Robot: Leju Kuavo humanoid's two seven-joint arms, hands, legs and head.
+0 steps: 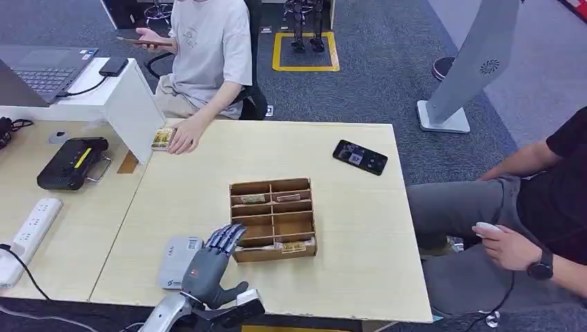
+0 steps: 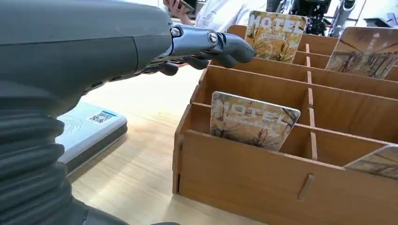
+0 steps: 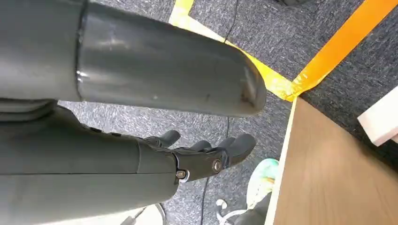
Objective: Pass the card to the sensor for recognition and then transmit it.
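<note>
Left hand (image 1: 211, 266) hovers at the near-left corner of the wooden divider box (image 1: 273, 218), fingers (image 2: 220, 49) spread and reaching over the box's left edge, grasping nothing. A hotel card (image 2: 252, 120) stands tilted in a near compartment just beside the fingertips, untouched; more cards (image 2: 276, 29) lean in the far compartments. The grey sensor (image 1: 178, 261) lies flat on the table (image 1: 346, 277), just left of the hand. Right hand (image 3: 206, 157) hangs beside the table edge over carpet, fingers loosely extended, empty.

Item count, table area
One box (image 1: 273, 220), four cards (image 2: 253, 120), one sensor (image 1: 178, 261), one phone (image 1: 359, 157), two people (image 1: 208, 48).
</note>
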